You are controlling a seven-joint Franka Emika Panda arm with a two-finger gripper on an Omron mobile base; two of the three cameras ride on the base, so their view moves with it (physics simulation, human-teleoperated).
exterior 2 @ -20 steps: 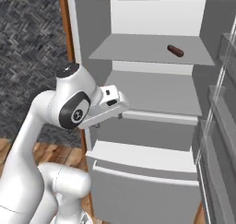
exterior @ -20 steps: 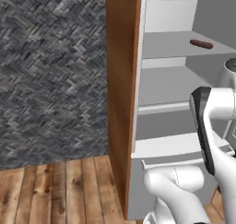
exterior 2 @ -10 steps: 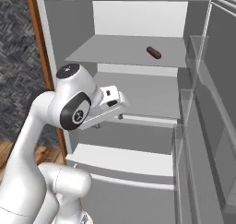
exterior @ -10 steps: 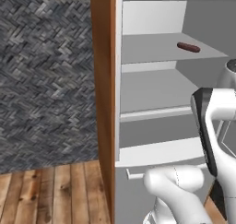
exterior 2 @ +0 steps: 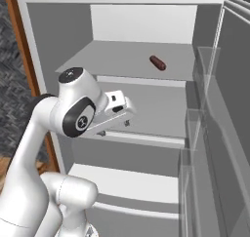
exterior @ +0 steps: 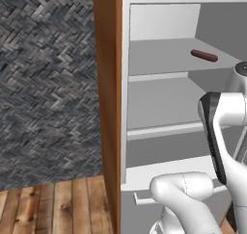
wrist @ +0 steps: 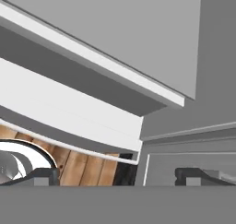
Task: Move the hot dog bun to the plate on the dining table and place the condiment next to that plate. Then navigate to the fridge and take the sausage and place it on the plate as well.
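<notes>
The sausage (exterior: 204, 55) is a short dark-brown roll lying on the upper shelf of the open fridge (exterior 2: 141, 21), and it also shows toward the right of that shelf as the sausage (exterior 2: 157, 62). My gripper (exterior 2: 114, 128) hangs in front of the middle shelf, below and to the left of the sausage and well apart from it. Its dark fingertips (wrist: 44, 174) stand wide apart and open, with nothing between them, in front of the gripper (wrist: 117, 177). The hot dog bun, plate, condiment and dining table are out of view.
A brown wooden side panel (exterior: 107, 108) borders the fridge on the left, with a grey woven wall (exterior: 48, 84) and plank floor (exterior: 48, 209) beyond. The open fridge door with clear bins (exterior 2: 215, 133) stands close on the right. A white drawer front (exterior 2: 127, 182) sits below the shelves.
The whole picture has shifted, so the base has driven. The fridge interior now looks closer and more centred. The arm holds the same pose and the gripper stays open.
</notes>
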